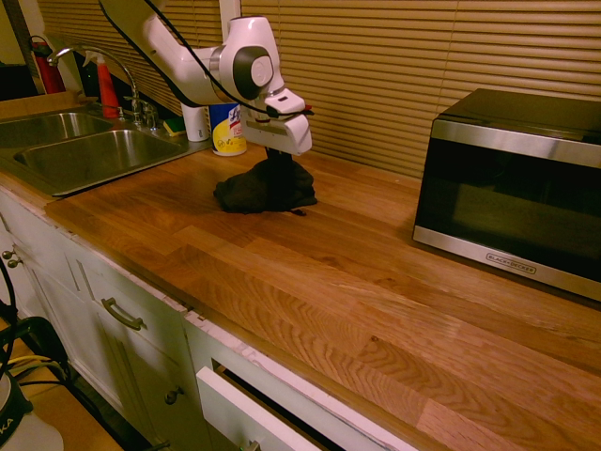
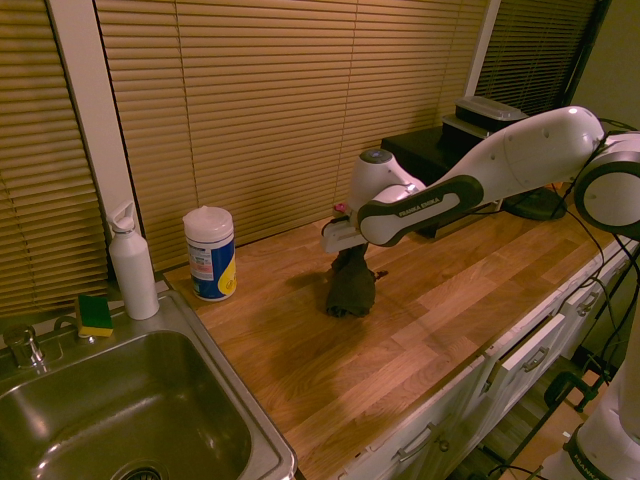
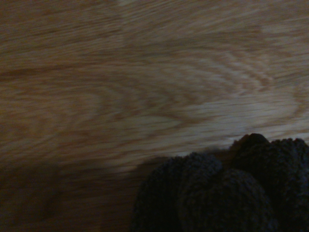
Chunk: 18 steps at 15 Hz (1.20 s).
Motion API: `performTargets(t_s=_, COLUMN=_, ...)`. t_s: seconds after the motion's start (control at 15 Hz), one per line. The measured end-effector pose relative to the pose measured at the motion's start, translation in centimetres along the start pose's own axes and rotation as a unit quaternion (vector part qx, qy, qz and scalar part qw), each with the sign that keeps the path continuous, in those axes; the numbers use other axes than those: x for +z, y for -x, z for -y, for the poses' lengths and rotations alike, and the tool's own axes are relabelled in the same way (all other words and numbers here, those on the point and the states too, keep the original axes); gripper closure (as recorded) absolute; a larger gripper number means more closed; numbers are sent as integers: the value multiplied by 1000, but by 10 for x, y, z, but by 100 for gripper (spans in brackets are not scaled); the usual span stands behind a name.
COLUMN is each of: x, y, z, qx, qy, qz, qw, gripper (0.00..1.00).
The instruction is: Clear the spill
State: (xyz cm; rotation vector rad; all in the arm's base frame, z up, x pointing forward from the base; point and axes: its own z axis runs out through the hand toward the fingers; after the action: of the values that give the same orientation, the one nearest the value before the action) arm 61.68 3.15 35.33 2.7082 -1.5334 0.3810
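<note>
Tan blinds (image 1: 376,75) hang behind the wooden countertop (image 1: 376,310); white cabinets (image 1: 141,357) stand below in dim, warm light.

Microwave (image 1: 512,193); wipes canister (image 2: 211,254); sponge (image 2: 94,316); sink (image 2: 130,410)
</note>
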Motion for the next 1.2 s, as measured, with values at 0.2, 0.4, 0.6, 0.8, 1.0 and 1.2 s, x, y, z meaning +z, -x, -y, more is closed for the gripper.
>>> performTargets(t_s=0.2, x=4, y=-29, z=-26, qx=18, qy=5, qz=0, qw=1000, gripper=100)
performTargets(t_s=0.4, x=9, y=-60, z=-49, qx=38, qy=5, qz=4, qw=999, gripper=100)
performTargets(t_s=0.6, x=12, y=-95, z=-76, qx=54, qy=5, qz=8, qw=998, gripper=100)
performTargets(t_s=0.8, x=12, y=-112, z=-90, qx=59, qy=4, qz=9, qw=998, gripper=100)
performTargets(t_s=1.0, x=6, y=-97, z=-76, qx=40, qy=-1, qz=9, qw=999, gripper=100)
performTargets(t_s=1.2, x=-7, y=-55, z=-53, qx=4, qy=-10, qz=11, qw=1000, gripper=100)
